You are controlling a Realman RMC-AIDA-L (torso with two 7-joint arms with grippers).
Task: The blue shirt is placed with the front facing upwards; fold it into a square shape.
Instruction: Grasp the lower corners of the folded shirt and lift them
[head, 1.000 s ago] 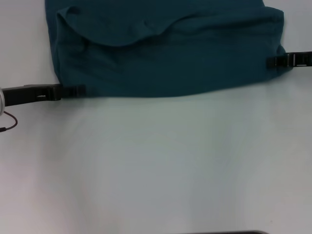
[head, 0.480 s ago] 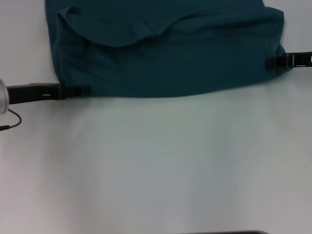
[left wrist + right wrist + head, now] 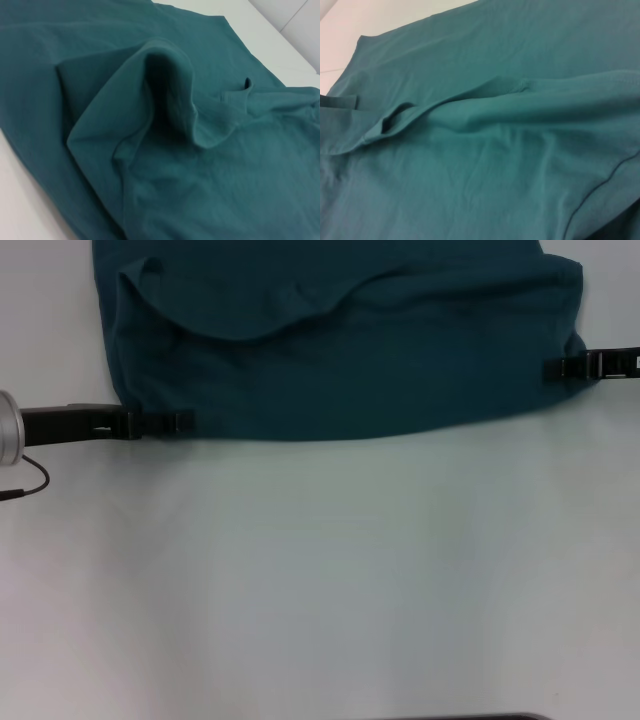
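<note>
At the left edge of the head view, your left gripper [image 3: 178, 423] reaches in low over the white worktop [image 3: 320, 580], its tip at the lower left corner of the blue shirt [image 3: 340, 350]. You cannot tell whether its fingers are apart or pinching the hem there. The shirt lies across the top of the frame, already doubled over, with a rounded flap draped on its upper left and a straight lower edge running toward the right. The left wrist view shows a raised, buckled fold in the cloth. At the right edge, your right gripper [image 3: 560, 367] meets the shirt's right side; its fingers cannot be read either. Both sit at opposite ends of the near edge, likely so you can lift it evenly for the next fold.
</note>
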